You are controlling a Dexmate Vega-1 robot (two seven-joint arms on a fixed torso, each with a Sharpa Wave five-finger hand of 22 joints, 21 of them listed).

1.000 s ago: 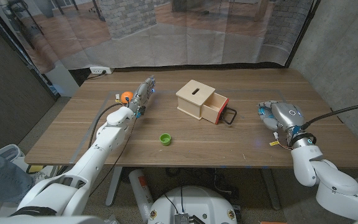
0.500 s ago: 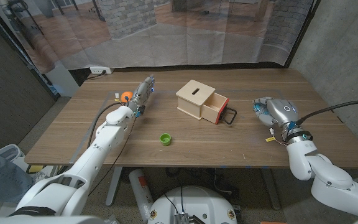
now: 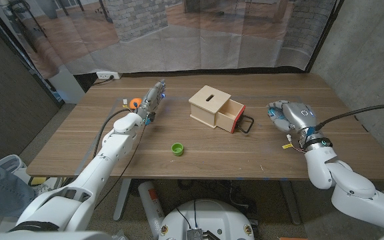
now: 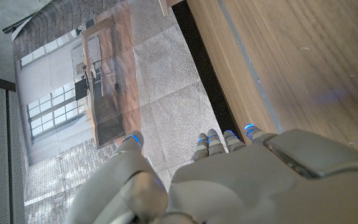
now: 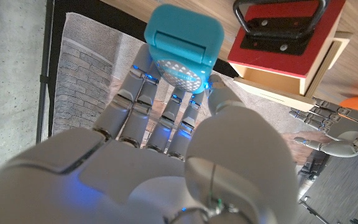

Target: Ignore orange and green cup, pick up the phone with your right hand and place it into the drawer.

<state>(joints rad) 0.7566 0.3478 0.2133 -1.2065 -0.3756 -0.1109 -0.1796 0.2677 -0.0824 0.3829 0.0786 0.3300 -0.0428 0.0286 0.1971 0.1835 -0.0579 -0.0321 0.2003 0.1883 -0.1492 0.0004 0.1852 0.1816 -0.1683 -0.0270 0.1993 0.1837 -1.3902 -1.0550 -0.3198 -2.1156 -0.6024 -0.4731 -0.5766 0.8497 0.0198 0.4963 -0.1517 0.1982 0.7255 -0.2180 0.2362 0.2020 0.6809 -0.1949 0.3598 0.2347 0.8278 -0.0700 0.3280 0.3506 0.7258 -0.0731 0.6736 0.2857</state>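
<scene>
The right hand (image 5: pixel 166 155) holds the teal phone (image 5: pixel 182 40) pinched at its fingertips above the surface (image 3: pixel 212 157), just beside the drawer (image 3: pixel 231 117), which stands pulled open to receive it, while the left hand (image 3: pixel 153 100) waits with nothing in it near the orange (image 3: pixel 135 102).

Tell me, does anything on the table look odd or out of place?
Nothing stands out. The drawer is open, the green cup is upright, the orange sits beside the left hand, and the right hand holds the phone.
</scene>
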